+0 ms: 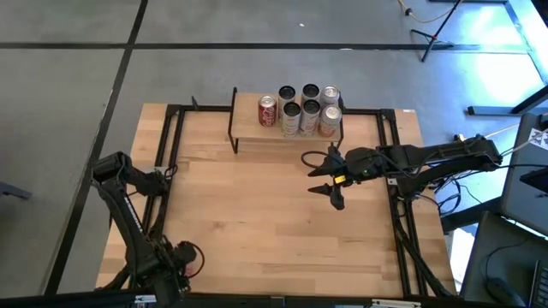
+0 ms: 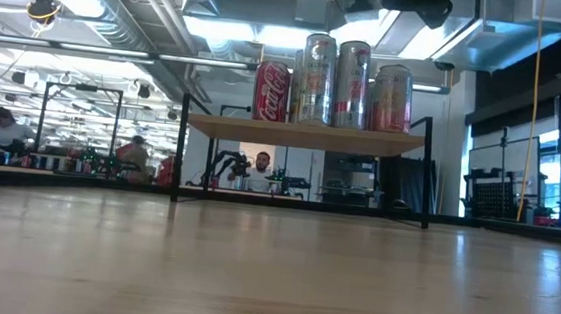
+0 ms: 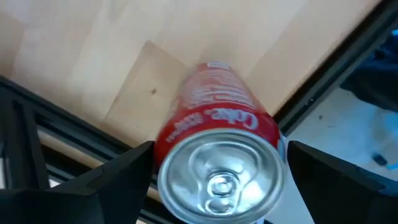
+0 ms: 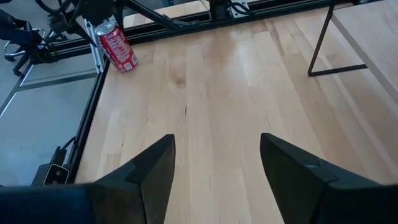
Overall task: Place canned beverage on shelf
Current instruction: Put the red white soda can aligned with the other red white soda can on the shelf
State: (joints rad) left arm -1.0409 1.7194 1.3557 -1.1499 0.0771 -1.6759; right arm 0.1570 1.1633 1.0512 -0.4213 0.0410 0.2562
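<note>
A large light wooden tabletop (image 1: 257,214) edged with black metal framing fills the scene from above. At its far edge stands the shelf (image 1: 248,133), a small raised rack with a pale wooden top board on thin black legs, seen level across the table in the low view (image 2: 307,136).

Two dark jointed arms work the table. The right arm (image 1: 428,158) reaches in from the right side, just in front of the shelf's right end. The left arm (image 1: 128,214) is folded at the near left corner.

The right gripper (image 1: 326,178) hangs over bare wood with its two dark fingers (image 4: 152,171) partly open and nothing between them. The left gripper (image 3: 217,186), down at the table's near left corner, has a red cola can (image 3: 217,149) between its parted fingers (image 3: 118,174); whether they press the can's sides cannot be told. The right wrist camera picks out that same can (image 4: 117,45) standing at the table's edge beside the black frame, well apart from the shelf.

Across the middle and right of the shelf, a cluster of canned beverages stands upright: one red cola can (image 1: 268,110) at the left, and beside it six tall silver cans (image 1: 310,109) packed in two rows, touching one another.
</note>
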